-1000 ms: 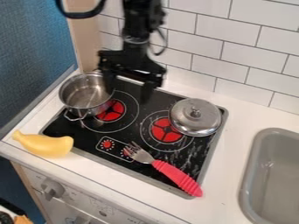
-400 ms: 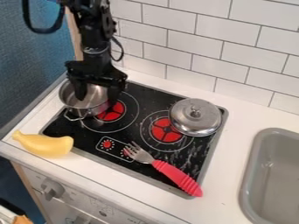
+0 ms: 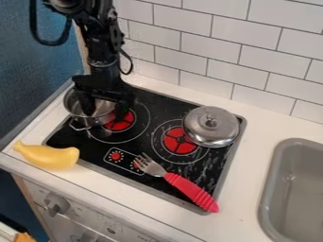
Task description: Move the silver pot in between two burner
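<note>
Because the silver pot (image 3: pixel 95 121) looks light, rigid and slick, the wide-parted, empty pincer (image 3: pixel 105 108) should pinch its rim (image 3: pixel 65 105) firmly.

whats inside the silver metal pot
One finger of the black two-finger gripper is inside the silver metal pot, with bare metal visible beside it. The gripper covers part of the interior, so anything there can't be seen.

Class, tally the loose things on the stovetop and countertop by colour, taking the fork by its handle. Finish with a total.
Silver: 2 (pot, lid)
Yellow: 1 (banana-shaped toy)
Red: 1 (fork)
Total: 4
</note>
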{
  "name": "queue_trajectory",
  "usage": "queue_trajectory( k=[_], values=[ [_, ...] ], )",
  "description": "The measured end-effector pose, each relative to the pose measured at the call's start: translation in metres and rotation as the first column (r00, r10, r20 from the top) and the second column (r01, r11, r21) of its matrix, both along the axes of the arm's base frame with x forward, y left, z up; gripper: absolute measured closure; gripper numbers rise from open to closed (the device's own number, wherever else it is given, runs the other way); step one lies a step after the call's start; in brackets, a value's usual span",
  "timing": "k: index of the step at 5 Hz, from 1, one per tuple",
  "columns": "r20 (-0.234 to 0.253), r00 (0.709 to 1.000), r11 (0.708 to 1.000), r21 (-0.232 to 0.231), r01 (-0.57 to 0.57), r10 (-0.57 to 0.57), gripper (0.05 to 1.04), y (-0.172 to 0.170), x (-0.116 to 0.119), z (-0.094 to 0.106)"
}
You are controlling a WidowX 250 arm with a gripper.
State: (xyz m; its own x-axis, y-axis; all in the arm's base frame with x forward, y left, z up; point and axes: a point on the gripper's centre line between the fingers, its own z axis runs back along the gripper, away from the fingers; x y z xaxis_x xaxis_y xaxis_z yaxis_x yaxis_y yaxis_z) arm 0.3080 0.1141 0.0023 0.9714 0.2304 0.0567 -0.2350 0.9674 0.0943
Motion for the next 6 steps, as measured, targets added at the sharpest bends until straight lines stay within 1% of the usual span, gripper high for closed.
queue_trajectory(
  k=[1,2,3,4,5,6],
  values=[
    [0.0,1.0,1.0,-0.014,0.014,-0.014,0.131,-0.002,0.0,-0.002],
    [0.021,1.0,0.999,-0.029,0.018,-0.017,0.423,0.0,0.002,-0.002],
    [0.02,0.999,0.999,-0.024,0.027,-0.026,0.725,0.002,0.002,-0.002],
    [0.04,0.997,0.998,-0.001,0.059,-0.059,0.889,0.0,0.007,-0.001],
    [0.041,0.996,0.997,-0.001,0.075,-0.075,0.965,-0.005,0.009,-0.001],
    [0.005,0.997,0.997,0.027,0.072,-0.072,0.998,-0.009,0.006,0.0]
  ],
)
